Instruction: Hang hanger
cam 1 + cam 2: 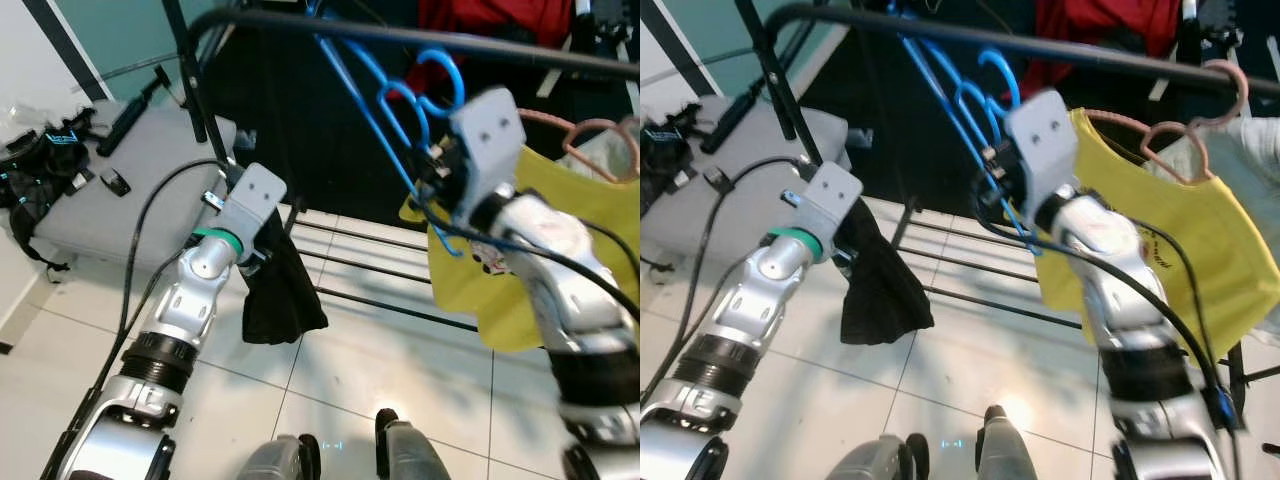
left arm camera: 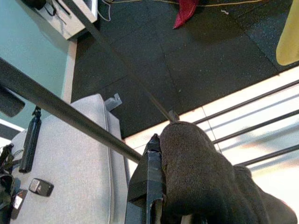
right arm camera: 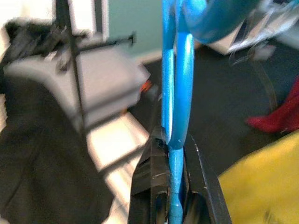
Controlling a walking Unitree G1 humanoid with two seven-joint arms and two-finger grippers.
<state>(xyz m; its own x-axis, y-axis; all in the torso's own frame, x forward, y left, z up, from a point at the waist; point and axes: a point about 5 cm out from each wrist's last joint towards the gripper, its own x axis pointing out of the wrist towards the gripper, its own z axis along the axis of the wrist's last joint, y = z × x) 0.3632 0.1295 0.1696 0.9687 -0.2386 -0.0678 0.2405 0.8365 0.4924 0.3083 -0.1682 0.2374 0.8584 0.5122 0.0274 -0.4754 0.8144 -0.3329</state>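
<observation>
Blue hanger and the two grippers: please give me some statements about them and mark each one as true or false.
1. The right gripper is shut on the blue hanger. True.
2. The left gripper holds a yellow garment. False: it holds a dark garment; the yellow garment hangs on a pink hanger.
3. The blue hanger is held up close to the black rail. True.
4. The dark garment lies flat on the floor. False: it hangs down from the left gripper above the white tiled floor.
5. A grey cushioned surface is on the robot's right. False: it is on its left.
</observation>
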